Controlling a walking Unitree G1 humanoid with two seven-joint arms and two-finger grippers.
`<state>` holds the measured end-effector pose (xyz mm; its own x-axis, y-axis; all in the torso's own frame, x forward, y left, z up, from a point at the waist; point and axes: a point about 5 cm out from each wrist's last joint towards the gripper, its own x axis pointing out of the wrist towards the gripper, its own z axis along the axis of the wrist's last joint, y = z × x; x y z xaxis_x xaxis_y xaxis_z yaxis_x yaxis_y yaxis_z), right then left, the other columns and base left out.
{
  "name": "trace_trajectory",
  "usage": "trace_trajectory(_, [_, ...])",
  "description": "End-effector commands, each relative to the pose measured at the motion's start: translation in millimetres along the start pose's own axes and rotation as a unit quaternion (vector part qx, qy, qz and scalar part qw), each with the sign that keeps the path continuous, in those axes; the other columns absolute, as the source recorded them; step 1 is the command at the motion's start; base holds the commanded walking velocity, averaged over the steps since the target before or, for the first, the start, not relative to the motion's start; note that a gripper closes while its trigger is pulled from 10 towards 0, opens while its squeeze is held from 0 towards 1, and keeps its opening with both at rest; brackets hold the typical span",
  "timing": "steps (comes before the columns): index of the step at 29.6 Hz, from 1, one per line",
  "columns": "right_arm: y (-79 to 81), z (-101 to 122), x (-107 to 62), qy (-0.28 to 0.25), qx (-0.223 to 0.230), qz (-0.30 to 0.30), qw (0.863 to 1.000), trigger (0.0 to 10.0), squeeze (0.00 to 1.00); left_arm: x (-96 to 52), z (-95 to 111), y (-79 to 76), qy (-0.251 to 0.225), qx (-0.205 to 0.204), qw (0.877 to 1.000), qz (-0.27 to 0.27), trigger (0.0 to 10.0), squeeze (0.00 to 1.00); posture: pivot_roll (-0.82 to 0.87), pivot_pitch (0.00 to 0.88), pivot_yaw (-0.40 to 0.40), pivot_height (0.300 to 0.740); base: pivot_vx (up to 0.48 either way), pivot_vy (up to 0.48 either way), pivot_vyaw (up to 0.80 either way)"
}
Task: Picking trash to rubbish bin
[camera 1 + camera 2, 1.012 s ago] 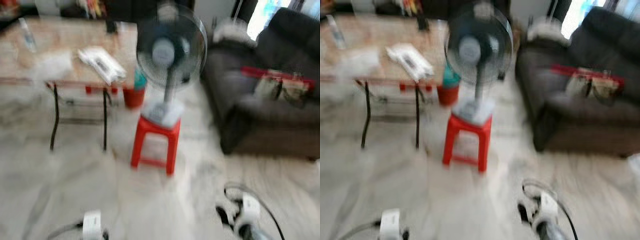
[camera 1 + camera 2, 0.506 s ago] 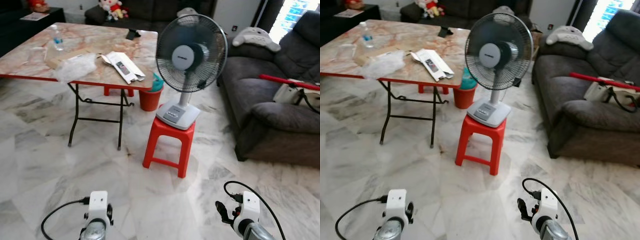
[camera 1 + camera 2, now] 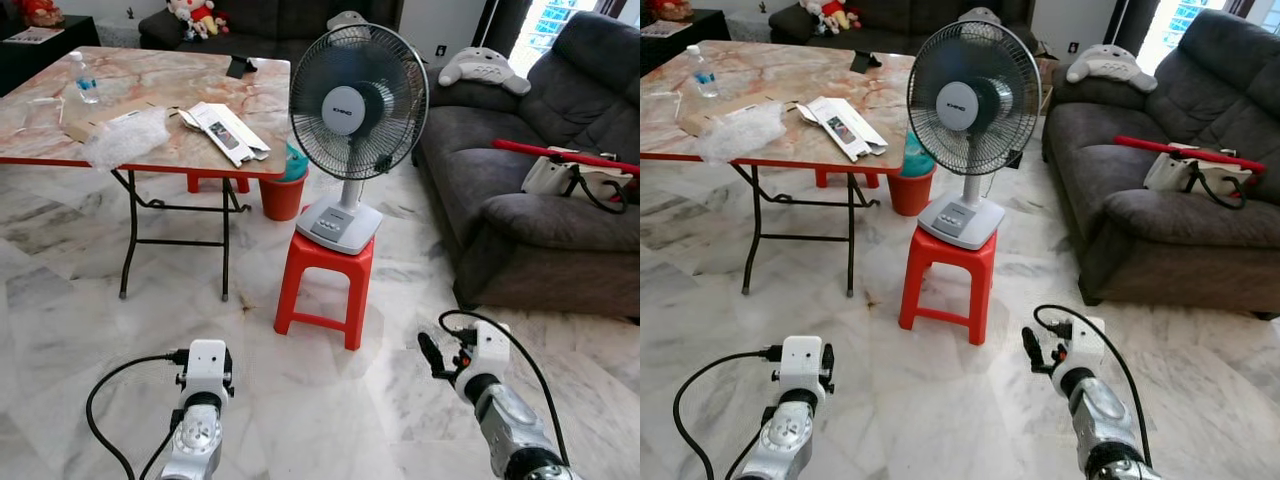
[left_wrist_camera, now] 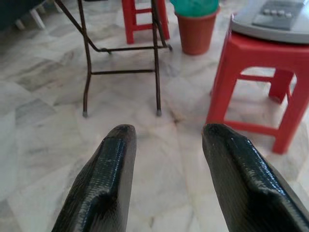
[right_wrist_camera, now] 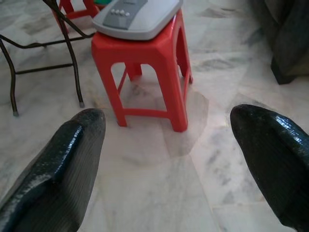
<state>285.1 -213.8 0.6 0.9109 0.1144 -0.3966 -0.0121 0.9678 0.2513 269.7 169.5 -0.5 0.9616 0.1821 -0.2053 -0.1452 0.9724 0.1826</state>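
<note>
Trash: crumpled clear plastic wrap (image 3: 122, 140) on the marble-top table's (image 3: 40, 140) near edge, soft and crinkly.
Torn carton (image 3: 225, 130): flat, stiff card at the near right corner.
Bin (image 3: 283, 190): round orange pail with a teal liner, behind the table.
Left gripper (image 4: 166, 140): spread, low over the floor.
Right gripper (image 5: 169, 130): wide apart, empty.
Approach: walk in left of the red plastic stool (image 3: 322, 285) and fan (image 3: 352, 110).

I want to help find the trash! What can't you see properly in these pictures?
- Orange bin: partly behind the table's edge and the fan in the eye views; its inside is hidden.
- Toys at the back: tiny and cut off by the top edge.
</note>
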Motion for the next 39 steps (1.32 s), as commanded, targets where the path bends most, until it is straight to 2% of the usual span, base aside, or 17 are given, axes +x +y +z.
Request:
trace_trajectory(1, [0.9,11.0,3.4,-0.023,0.002,-0.002,1.000,10.0,0.00,4.4,8.3,-3.2,-0.012,-0.006,1.000,0.004,10.0,0.00,0.02,0.000,-0.079,0.740,0.000,0.000,0.00])
trace_trajectory(2, [1.5,11.7,3.8,-0.024,0.002,0.000,1.000,10.0,0.00,4.7,8.2,-3.0,-0.010,-0.005,1.000,0.007,10.0,0.00,0.02,0.000,-0.079,0.740,0.000,0.000,0.00])
trace_trajectory(6, [17.7,49.0,15.8,-0.100,-0.016,0.031,0.994,10.0,0.00,14.0,29.3,-3.5,-0.052,-0.017,0.998,0.008,10.0,0.00,0.02,0.000,-0.070,0.740,0.000,0.000,0.00])
trace_trajectory(7, [22.5,62.4,18.3,-0.129,-0.017,0.040,0.991,10.0,0.00,16.9,40.9,-4.8,-0.081,-0.010,0.997,0.003,10.0,0.00,0.02,0.000,-0.070,0.740,0.000,0.000,0.00])
trace_trajectory(8, [28.9,76.2,20.6,-0.159,-0.020,0.050,0.986,10.0,0.00,21.1,54.3,-3.6,-0.104,-0.024,0.994,0.011,10.0,0.00,0.01,0.000,-0.066,0.740,0.000,0.000,0.00])
trace_trajectory(11, [31.8,81.5,21.3,-0.170,-0.025,0.054,0.984,10.0,0.00,23.1,60.2,-2.4,-0.113,-0.035,0.993,0.017,10.0,0.00,0.01,0.000,-0.066,0.740,0.000,0.000,0.00])
trace_trajectory(14, [39.3,98.2,23.2,-0.206,-0.020,0.057,0.977,10.0,0.00,31.9,85.4,-1.7,-0.150,-0.038,0.988,0.016,10.0,0.00,0.02,0.000,-0.062,0.740,0.000,0.164,0.00])
trace_trajectory(21, [52.7,105.4,24.4,-0.225,-0.023,0.078,0.971,10.0,0.00,34.8,99.8,-1.0,-0.164,-0.041,0.986,0.018,10.0,0.00,0.02,0.000,-0.064,0.740,0.000,0.258,0.00])
trace_trajectory(22, [55.2,108.4,24.9,-0.229,-0.024,0.080,0.970,10.0,0.00,35.3,101.0,0.1,-0.157,-0.058,0.986,0.027,10.0,0.00,0.02,0.000,-0.066,0.740,0.000,0.262,0.00])
trace_trajectory(27, [63.3,120.3,25.0,-0.248,-0.026,0.093,0.964,10.0,0.00,35.4,120.0,-2.8,-0.184,-0.049,0.982,0.017,10.0,0.00,0.01,0.007,-0.067,0.740,0.000,0.259,0.00])
trace_trajectory(29, [70.4,127.4,24.6,-0.261,-0.029,0.101,0.959,10.0,0.00,36.1,138.7,-6.0,-0.210,-0.023,0.977,0.006,10.0,0.00,0.01,0.006,-0.066,0.740,0.000,0.259,0.00])
trace_trajectory(35, [76.1,133.1,23.6,-0.274,-0.023,0.105,0.956,10.0,0.00,39.3,154.3,-8.5,-0.215,-0.013,0.977,-0.002,10.0,0.00,0.00,0.000,-0.056,0.740,0.000,0.259,0.00])
trace_trajectory(39, [88.5,137.1,21.7,-0.285,-0.019,0.122,0.951,10.0,0.00,39.7,167.6,-10.9,-0.218,-0.009,0.976,-0.011,10.0,0.00,-0.01,0.000,-0.050,0.740,0.000,0.255,0.00])
